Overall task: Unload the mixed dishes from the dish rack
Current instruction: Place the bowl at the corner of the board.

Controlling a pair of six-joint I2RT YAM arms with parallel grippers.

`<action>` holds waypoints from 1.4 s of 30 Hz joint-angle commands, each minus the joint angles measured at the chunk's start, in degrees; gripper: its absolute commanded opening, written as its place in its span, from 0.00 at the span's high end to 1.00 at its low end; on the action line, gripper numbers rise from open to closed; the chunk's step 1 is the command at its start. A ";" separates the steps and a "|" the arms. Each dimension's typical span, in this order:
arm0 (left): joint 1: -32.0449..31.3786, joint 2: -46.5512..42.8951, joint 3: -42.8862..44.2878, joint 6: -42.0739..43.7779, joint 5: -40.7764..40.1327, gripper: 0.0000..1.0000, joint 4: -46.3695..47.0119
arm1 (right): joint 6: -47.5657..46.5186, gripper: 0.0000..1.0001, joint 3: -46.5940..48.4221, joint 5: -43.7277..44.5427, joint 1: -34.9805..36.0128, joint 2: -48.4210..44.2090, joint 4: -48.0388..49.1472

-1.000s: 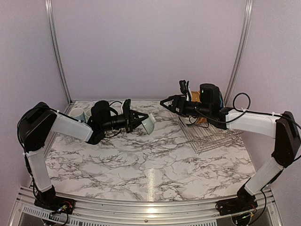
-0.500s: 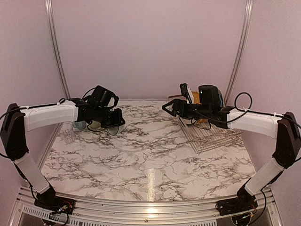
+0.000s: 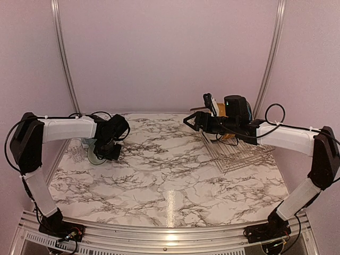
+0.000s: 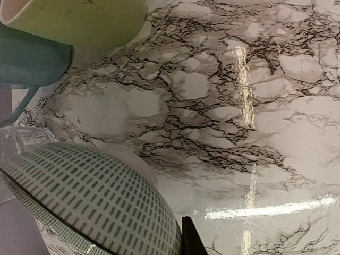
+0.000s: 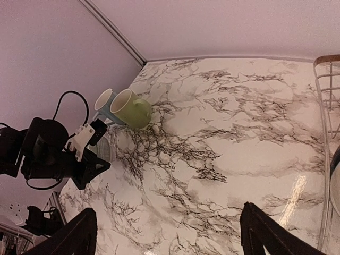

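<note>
My left gripper is low at the table's far left, shut on the rim of the white bowl with a green dash pattern. One finger lies against the bowl's outer wall and the other is hidden. The bowl is at table level, tilted. The pale-green mug, light-blue mug and clear glass stand just beyond it. My right gripper is open and empty, hovering left of the dish rack. A mustard-yellow plate shows behind the right wrist.
The right wrist view shows both mugs side by side near the left wall and the left gripper in front of them. The rack's wire edge is at the right of that view. A metal rail runs along the table's near edge.
My left arm swung the bowl from mid-table to the far left and lowered it beside the mugs and glass. My right arm has hardly moved.
</note>
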 commanded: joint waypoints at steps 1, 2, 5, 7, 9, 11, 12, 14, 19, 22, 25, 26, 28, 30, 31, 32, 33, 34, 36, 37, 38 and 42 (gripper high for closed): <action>1.39 4.08 1.60 4.13 -5.85 1.00 -3.75 | -0.72 0.10 1.61 0.85 0.02 -0.85 -1.52; 1.80 4.86 1.90 4.50 -6.20 1.00 -3.75 | -0.72 0.10 1.51 1.01 0.03 -1.06 -1.61; 2.78 7.06 3.37 5.84 -7.84 1.00 -3.82 | -0.78 0.10 1.12 1.54 0.00 -1.63 -1.93; 3.41 8.20 4.35 6.46 -8.58 1.00 -4.16 | -0.87 0.10 1.02 1.82 0.03 -1.95 -2.18; 3.90 9.40 4.94 6.94 -8.08 1.00 -4.28 | -0.91 0.10 0.94 2.02 0.02 -2.10 -2.48; 4.11 10.31 5.22 7.17 -7.26 1.00 -4.46 | -0.93 0.10 0.78 2.15 -0.02 -2.33 -2.60; 4.10 10.74 5.19 7.26 -6.90 1.00 -4.47 | -0.85 0.10 0.68 2.29 0.00 -2.42 -2.53; 4.11 11.46 4.81 7.15 -6.34 1.00 -4.79 | -0.89 0.10 0.58 2.35 0.02 -2.46 -2.51; 4.06 11.86 3.39 6.90 -6.69 1.00 -5.19 | -0.97 0.10 0.61 2.55 0.01 -2.33 -2.43; 4.11 11.45 3.39 7.17 -7.03 0.92 -5.25 | -2.42 0.10 1.48 3.87 0.02 -2.01 -3.81; 4.09 10.19 3.92 7.15 -6.44 0.80 -5.27 | -5.41 0.10 3.47 7.35 -0.04 -2.15 -8.70; 4.11 9.72 4.19 7.11 -6.12 0.77 -5.34 | -6.63 0.10 4.19 8.92 -0.07 -2.26 -10.18; 4.09 8.95 4.59 7.14 -5.49 0.70 -5.36 | -9.28 0.09 5.81 13.37 -0.07 -2.67 -13.29; 4.11 8.40 5.02 7.21 -5.21 0.66 -5.66 | -11.48 0.06 6.89 17.43 -0.27 -2.98 -16.60; 4.10 8.11 5.21 7.27 -5.13 0.65 -5.81 | -12.41 0.05 7.43 19.50 -0.55 -2.95 -17.64; 4.11 7.86 5.36 7.28 -5.05 0.63 -5.91 | -13.18 0.05 8.16 20.95 -1.04 -2.80 -19.82; 4.05 7.60 5.56 7.28 -4.91 0.61 -6.17 | -13.82 0.05 8.82 22.85 -1.88 -2.63 -21.46; 4.11 7.23 5.71 7.28 -4.75 0.60 -6.36 | -14.23 0.05 9.51 24.25 -2.94 -2.37 -22.95; 4.09 6.32 5.83 7.25 -4.23 0.55 -6.57 | -14.77 0.05 10.46 25.66 -5.63 -2.04 -25.49; 4.11 5.76 5.85 7.27 -4.06 0.53 -6.56 | -15.08 0.05 10.73 26.09 -6.95 -2.03 -26.40; 4.11 4.98 5.94 7.25 -3.84 0.50 -6.53 | -15.40 0.05 10.94 26.75 -8.28 -1.98 -27.13; 4.05 2.67 6.37 7.43 -2.60 0.41 -6.55 | -17.62 0.05 13.00 31.62 -10.82 -0.59 -30.63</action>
